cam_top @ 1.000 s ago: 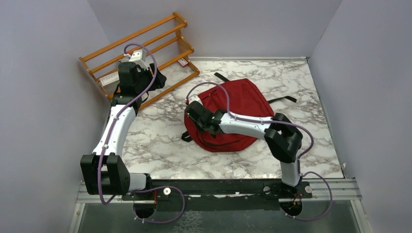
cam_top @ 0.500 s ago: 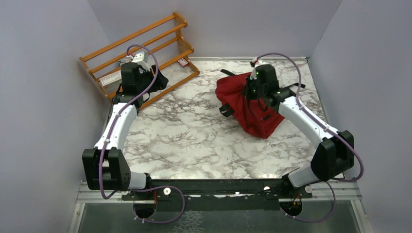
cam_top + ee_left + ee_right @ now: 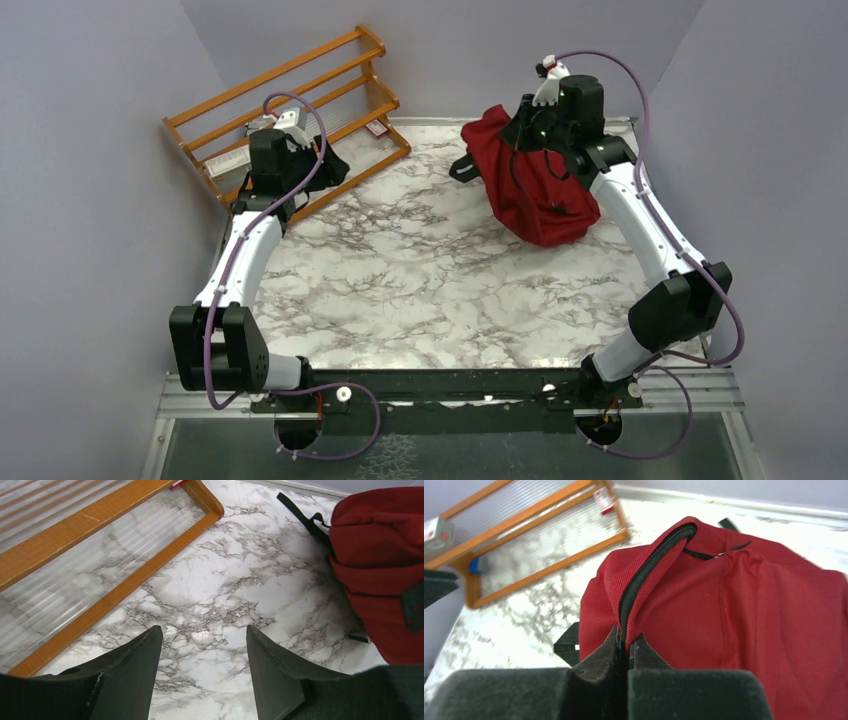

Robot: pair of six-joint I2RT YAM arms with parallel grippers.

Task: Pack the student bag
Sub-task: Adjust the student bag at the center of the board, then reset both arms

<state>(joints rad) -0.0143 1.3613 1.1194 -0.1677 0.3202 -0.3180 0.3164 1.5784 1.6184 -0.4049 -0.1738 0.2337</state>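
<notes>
Two grippers were in view, and only one was loaded. The right gripper [image 3: 626, 640] was closed tight on the black zipper trim [image 3: 649, 570] of the student bag [image 3: 540, 195], with a fold of red fabric pinched between the jaws. The bag was held up by that edge at the far right corner of the table [image 3: 420, 280], and its lower part appeared to rest on the table. Whether the zipper was undone could not be told.

The left gripper [image 3: 202, 635] was held partly open and empty above the table, just beside the wooden rack [image 3: 290, 95] at the far left and well apart from the bag.

The step in hand was judged to be the shifting and laying out of the bag on the table, with its upper edge drawn upward. The next move was judged to call for the bag to be let go by the right gripper. The grip on the trim was to be kept firm only until then.
</notes>
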